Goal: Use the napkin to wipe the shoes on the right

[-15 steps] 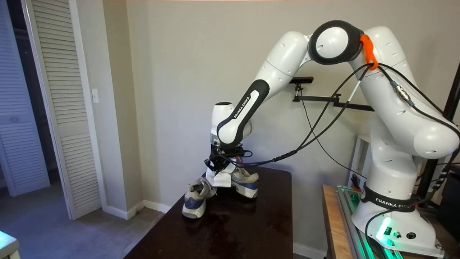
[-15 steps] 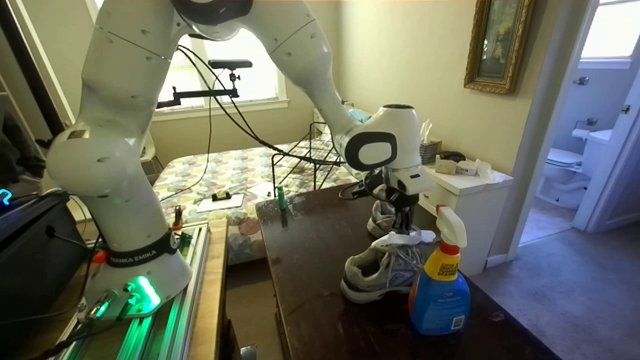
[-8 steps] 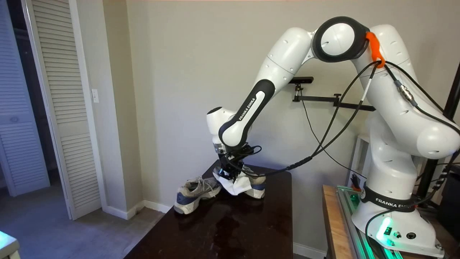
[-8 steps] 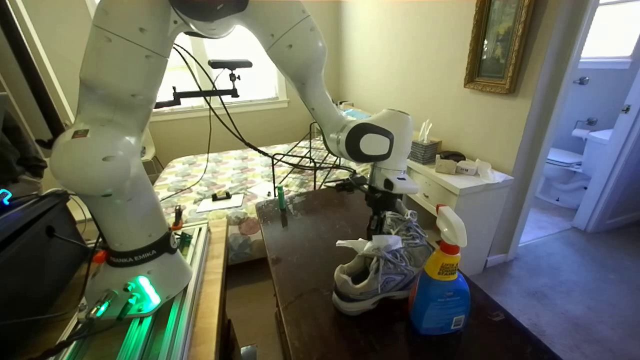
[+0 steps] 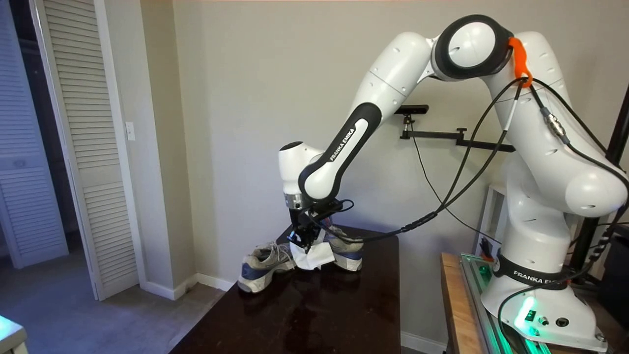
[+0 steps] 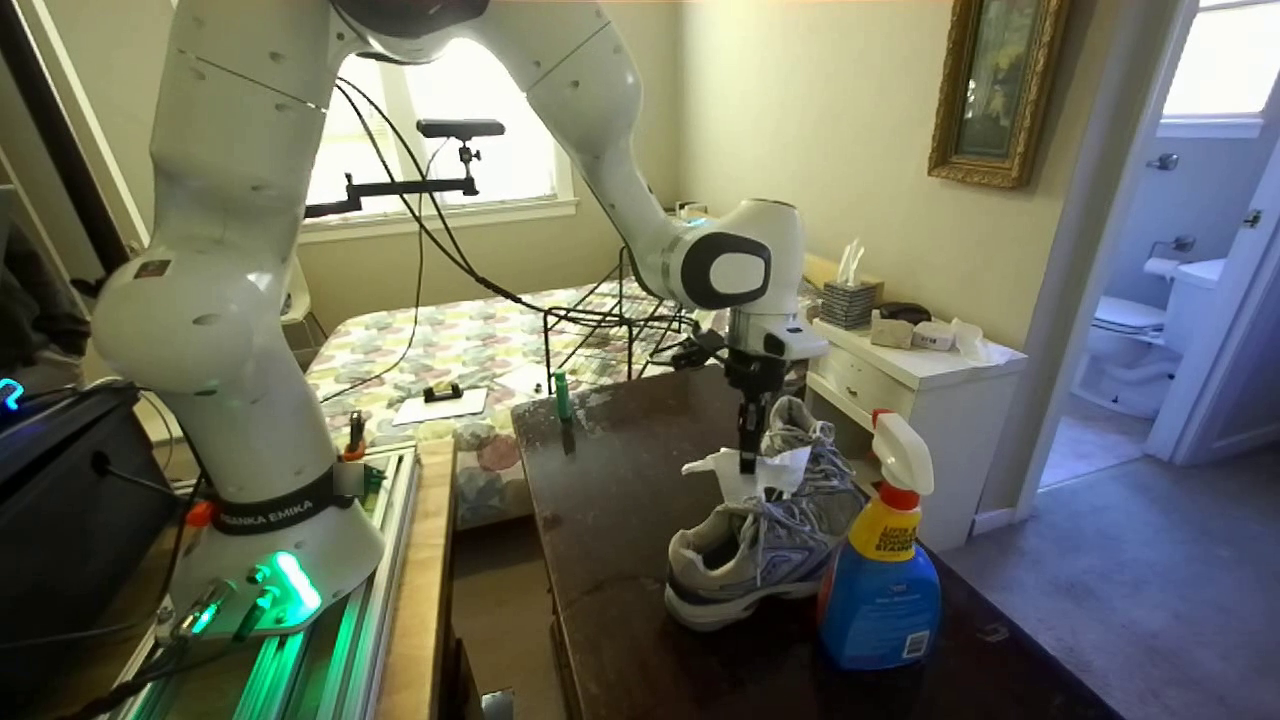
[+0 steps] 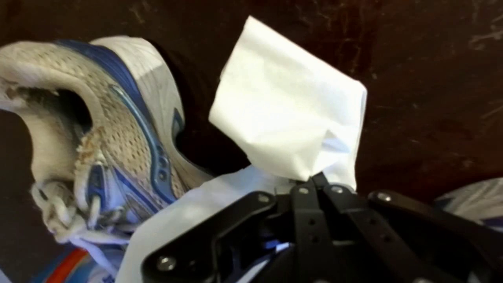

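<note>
Wiping was judged in hand: the black two-finger gripper (image 7: 316,182), jaws pinched tight, held the crumpled white paper napkin (image 7: 283,106) between the grey-and-white, blue-trimmed lace-up sneakers (image 7: 125,114), contact unclear, and the next move likely called for pressing it onto an upper.

between the fingers (image 7: 308,214) sits the napkin (image 7: 285,104), spreading ahead and left of them in the wrist view; on the table (image 7: 424,94) below, one shoe (image 7: 125,122) stands left of them, a bottle (image 6: 880,610) beyond it, the other shoe (image 7: 477,198) right.
</note>
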{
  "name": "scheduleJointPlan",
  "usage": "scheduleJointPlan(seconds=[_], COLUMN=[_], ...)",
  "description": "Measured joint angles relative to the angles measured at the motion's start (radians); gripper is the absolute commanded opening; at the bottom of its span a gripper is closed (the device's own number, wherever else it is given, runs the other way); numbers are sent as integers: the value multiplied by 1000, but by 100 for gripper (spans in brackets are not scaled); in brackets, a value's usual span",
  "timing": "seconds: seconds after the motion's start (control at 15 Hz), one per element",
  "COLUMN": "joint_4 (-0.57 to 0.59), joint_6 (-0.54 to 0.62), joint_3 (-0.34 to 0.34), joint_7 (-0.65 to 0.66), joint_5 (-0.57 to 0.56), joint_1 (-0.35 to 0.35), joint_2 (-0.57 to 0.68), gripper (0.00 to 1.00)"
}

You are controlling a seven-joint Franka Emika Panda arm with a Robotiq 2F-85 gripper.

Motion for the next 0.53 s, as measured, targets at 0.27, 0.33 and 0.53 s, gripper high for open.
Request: scheduleJointPlan(seconds=[0.27,0.33,0.53], joint_4=[1,1,4], joint_6=[39,40,76], joint_3=[51,53,81], joint_7=[-100,-105,-202], joint_5=[24,24,50], joint_1=[-44,-49,-73], joint_2=[-28,-29,-27], gripper=[1,0,0])
